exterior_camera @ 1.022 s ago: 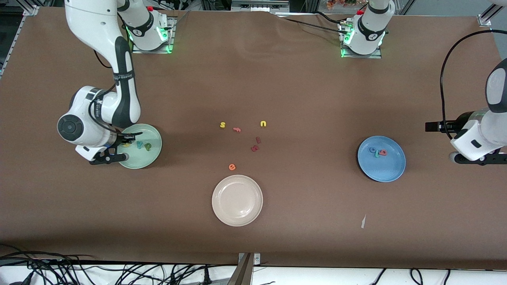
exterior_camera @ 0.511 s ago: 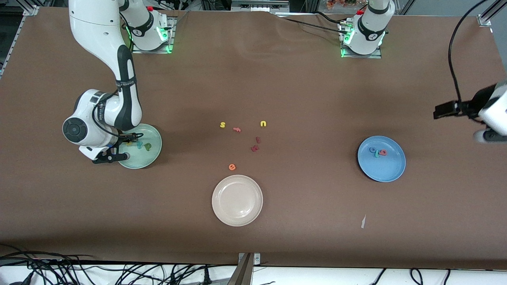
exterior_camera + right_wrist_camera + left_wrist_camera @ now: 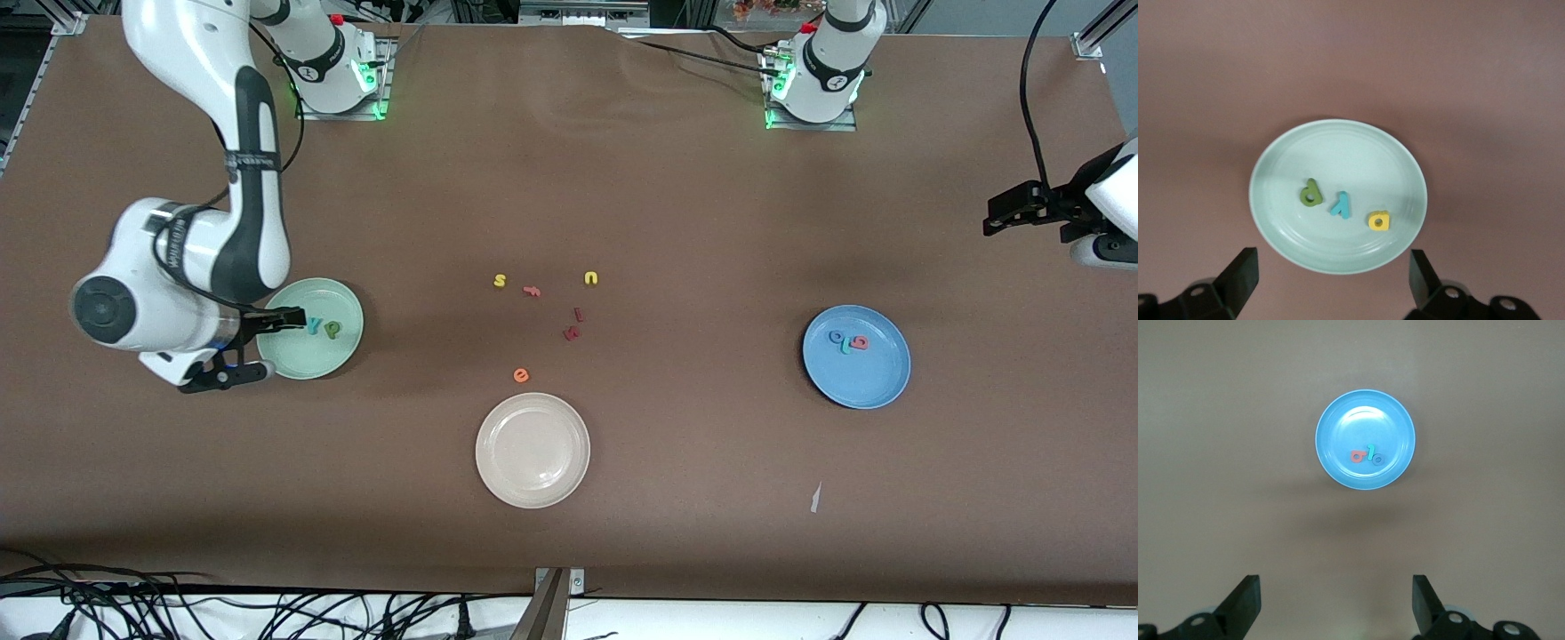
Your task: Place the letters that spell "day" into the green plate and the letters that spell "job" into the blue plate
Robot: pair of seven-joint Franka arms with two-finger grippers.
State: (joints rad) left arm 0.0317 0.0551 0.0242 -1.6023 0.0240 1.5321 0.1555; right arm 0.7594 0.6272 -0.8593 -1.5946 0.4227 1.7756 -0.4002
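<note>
On the green plate (image 3: 1338,150) lie the dark-green d (image 3: 1310,193), the teal y (image 3: 1341,205) and the yellow a (image 3: 1379,220). My right gripper (image 3: 1331,257) hangs open and empty over that plate's rim. In the front view the right gripper (image 3: 253,347) covers part of the green plate (image 3: 342,351), and the a is hidden there. The blue plate (image 3: 876,382) holds the blue o (image 3: 837,337), the teal j (image 3: 845,344) and the salmon b (image 3: 860,342). My left gripper (image 3: 1335,581) is open and empty, high over the table at the left arm's end, with the blue plate (image 3: 1365,420) below it.
A beige plate (image 3: 532,480) sits nearest the front camera. Mid-table lie a yellow s (image 3: 500,281), a pink f (image 3: 532,290), a yellow u (image 3: 591,278), two dark-red letters (image 3: 572,333) and an orange e (image 3: 521,375). A white paper scrap (image 3: 815,498) lies toward the left arm's end.
My right gripper has opened, left the yellow a on the green plate and lifted off it. The left arm has risen and swung toward the table's end.
</note>
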